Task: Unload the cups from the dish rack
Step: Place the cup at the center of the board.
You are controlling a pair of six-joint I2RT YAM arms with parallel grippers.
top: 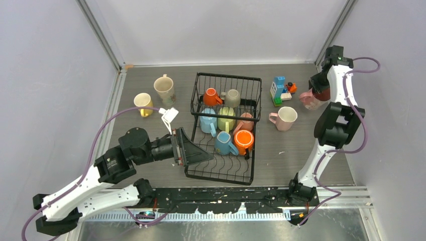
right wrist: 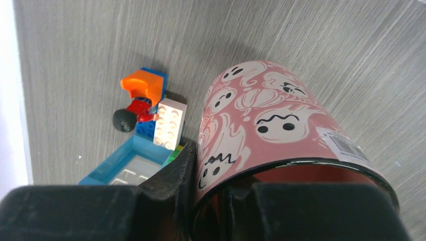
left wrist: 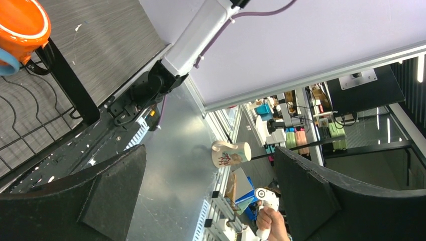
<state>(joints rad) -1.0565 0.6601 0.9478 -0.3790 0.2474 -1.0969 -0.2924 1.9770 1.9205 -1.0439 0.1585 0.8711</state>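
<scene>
The unloading looks partly done: three cups stand out on the table (top: pixel 150 165) and one is in hand.

Nearest, the left gripper (top: pixel 198 150) hangs at the rack's (top: pixel 221 176) left rim. Its jaws are spread as wide as they go, holding nothing and touching nothing that I can see. It points across the wavy tray past the blue cup (top: pixel 225 143) and the orange cup (top: pixel 243 140) beside it. The likely next move is for this arm to reach in, line its fingers over one of those rims or handles, and close.

In the rack I count seven cups, all packed toward the far basket end.

Farthest off, at the right rear, the right gripper (top: pixel 315 93) is closed narrow on the rim of a pink ghost cup (right wrist: pixel 261 115), with one finger outside the wall and one inside. The cup is just beside the toy blocks (right wrist: pixel 150 120). I cannot tell whether its base rests on the table. I judge this step to be the set-down: lower until it sits flat, then open, keeping clear of the blocks.
</scene>
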